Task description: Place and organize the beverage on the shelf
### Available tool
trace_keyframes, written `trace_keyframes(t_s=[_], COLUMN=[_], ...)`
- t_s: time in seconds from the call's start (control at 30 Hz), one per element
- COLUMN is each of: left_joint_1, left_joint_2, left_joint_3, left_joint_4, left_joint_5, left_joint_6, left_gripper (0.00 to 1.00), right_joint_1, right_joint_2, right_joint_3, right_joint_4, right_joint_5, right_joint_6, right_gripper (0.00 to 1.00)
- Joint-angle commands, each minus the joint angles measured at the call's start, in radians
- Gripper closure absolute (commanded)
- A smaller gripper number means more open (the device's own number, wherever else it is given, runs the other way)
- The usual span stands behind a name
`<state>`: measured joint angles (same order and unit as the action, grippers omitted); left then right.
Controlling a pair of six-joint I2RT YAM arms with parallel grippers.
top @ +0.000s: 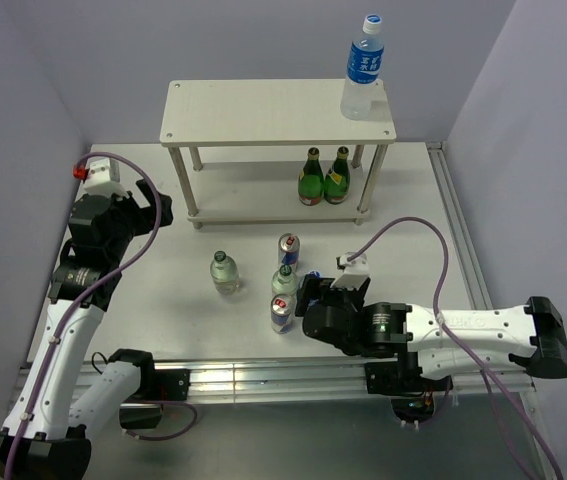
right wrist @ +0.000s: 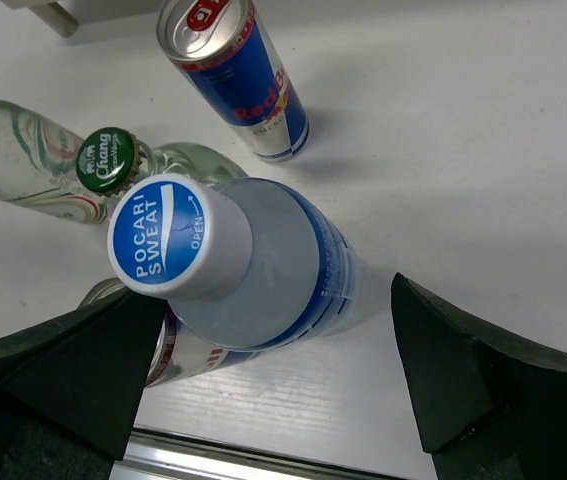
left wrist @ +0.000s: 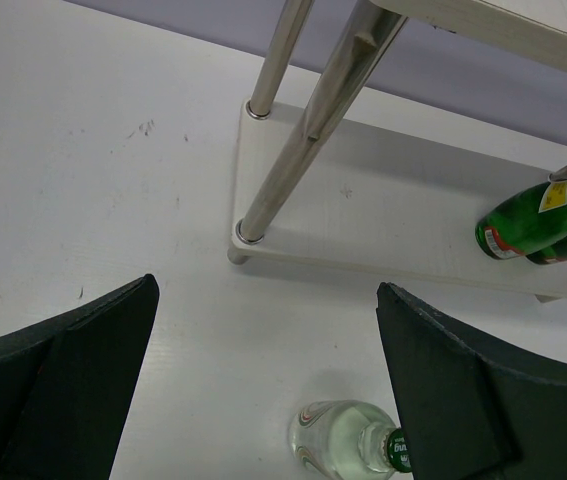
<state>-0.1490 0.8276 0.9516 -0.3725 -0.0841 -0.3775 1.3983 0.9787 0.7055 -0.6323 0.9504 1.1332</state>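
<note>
My right claw (right wrist: 275,300) gapes at its widest, gripping nothing, and the blue-capped bottle (right wrist: 263,270) stands upright between my fingers. I should close squarely on its body, below the shoulder. A green-capped bottle (right wrist: 113,160) crowds it at ten o'clock, one can (right wrist: 238,75) stands at twelve, and another can (right wrist: 178,355) seems to touch it at eight. So I should lift straight up before heading for the shelf (top: 263,110).

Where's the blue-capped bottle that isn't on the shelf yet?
Right wrist view: the blue-capped bottle stands on the table between the open fingers of the right gripper, a green-capped bottle and a can just beyond.
</note>
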Motion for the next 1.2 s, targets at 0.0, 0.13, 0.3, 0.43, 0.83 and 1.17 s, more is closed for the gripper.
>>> trace_keyframes(t_s=[0.0,0.13,0.3,0.43,0.83,1.17], left_joint_1=[0.006,0.005,0.006,0.005,0.005,0.005], left_joint_2=[-0.002,-0.002,-0.001,0.001,0.002,0.001], left_joint_3=[-0.004,-0.002,-0.002,-0.002,-0.002,-0.002], left_joint_4=[0.015,0.015,0.018,0.017,0.015,0.012], left_joint_5=[-0.006,-0.003,-0.002,0.001,-0.002,-0.016], left_joint_6=[0.023,0.023,0.025,0.025,0.025,0.022], left_gripper=[0.03,0.03,0.03,0.03,0.03,0.03], right_joint_1=[0.005,-0.013,-0.042,-0.055,-0.071,-0.189], right_joint_2=[0.037,0.074,0.1,0.109,0.046,0.023], right_joint_3=[-0.015,-0.035,-0.064,-0.084,0.156,0.695], right_joint_4=[0.083,0.144,0.204,0.213,0.057,0.249], right_joint_5=[0.034,0.041,0.071,0.129,0.198,0.19], right_joint_6=[0.017,-0.006,-0.036,-0.03,-0.165,-0.861], right_gripper=[0.0,0.0,0.03,0.27,1.0,1.0])
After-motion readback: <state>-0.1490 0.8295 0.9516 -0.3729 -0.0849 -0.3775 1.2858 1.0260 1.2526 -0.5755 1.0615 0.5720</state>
